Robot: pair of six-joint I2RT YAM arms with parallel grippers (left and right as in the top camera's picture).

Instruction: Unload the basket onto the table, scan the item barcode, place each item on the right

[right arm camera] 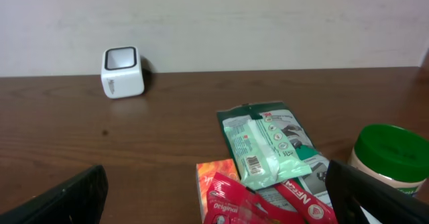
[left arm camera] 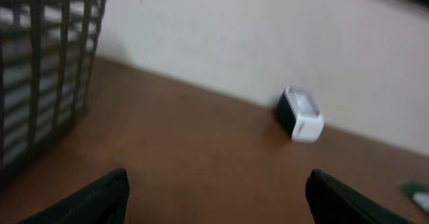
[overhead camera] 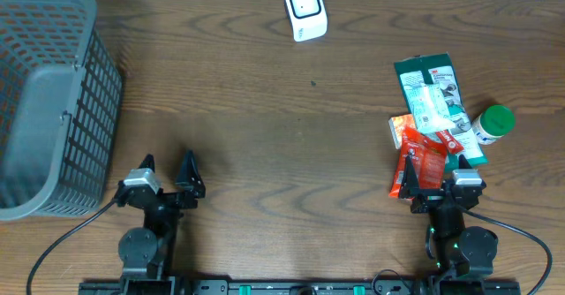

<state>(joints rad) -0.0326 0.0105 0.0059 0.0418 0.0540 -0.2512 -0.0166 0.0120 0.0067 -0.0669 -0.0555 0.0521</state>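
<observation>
- The left hand (overhead camera: 168, 167) stands with its fingers spread wide and nothing between them; its wrist view shows only bare tabletop (overhead camera: 265, 127) between the two dark fingertips (left arm camera: 100, 197).
- The right hand (overhead camera: 437, 178) is also spread wide and pinches nothing. Seen from overhead, its fingertips sit at the near end of the red packet (overhead camera: 422, 158).
- The right wrist view shows the red packet (right arm camera: 248, 204) low between the fingers. Whether a finger touches it cannot be told.
- Just beyond the right hand lie the items in a loose heap: an orange box (overhead camera: 399, 129) beside the red packet, a green packet (overhead camera: 428, 87) lying flat farther out, and a green-lidded jar (overhead camera: 493, 123) on the right edge of the heap.
- Only the right wrist view shows a small barcode label on the pale pouch on the green packet (right arm camera: 268, 143), face up; overhead it is too small to read.
- The white scanner (overhead camera: 305, 10) stands at the far edge of the tabletop, well apart from both hands and the heap. Both wrist views catch it against the wall, blurred in the left one.
- The grey basket (overhead camera: 53, 92) fills the far left corner. Its wire wall shows in the left wrist view but not in the right.
</observation>
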